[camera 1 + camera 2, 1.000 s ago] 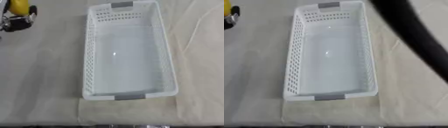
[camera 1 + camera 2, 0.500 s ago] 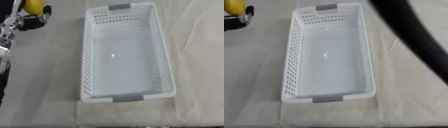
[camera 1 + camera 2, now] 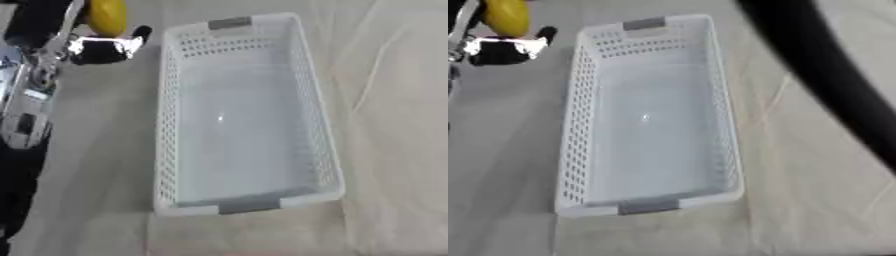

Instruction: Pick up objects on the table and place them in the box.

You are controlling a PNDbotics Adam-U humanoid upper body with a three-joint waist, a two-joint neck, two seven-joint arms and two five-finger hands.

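A long white plastic basket [image 3: 319,125] with grey handles lies in the middle of the cloth-covered table, with nothing inside. At the upper left my left hand [image 3: 103,47] is shut on a yellow rounded object [image 3: 107,16], held just left of the basket's far end and above the table. The black and silver left arm [image 3: 26,100] runs down the left edge. My right hand does not show; only a black arm segment [image 3: 833,85] crosses the right side of the right eye view.
The beige cloth [image 3: 394,150] has creases to the right of the basket. A seam in the cloth runs just below the basket's near end.
My left hand with the yellow object has moved right, toward the basket's far left corner. More of the left arm now shows along the left edge.
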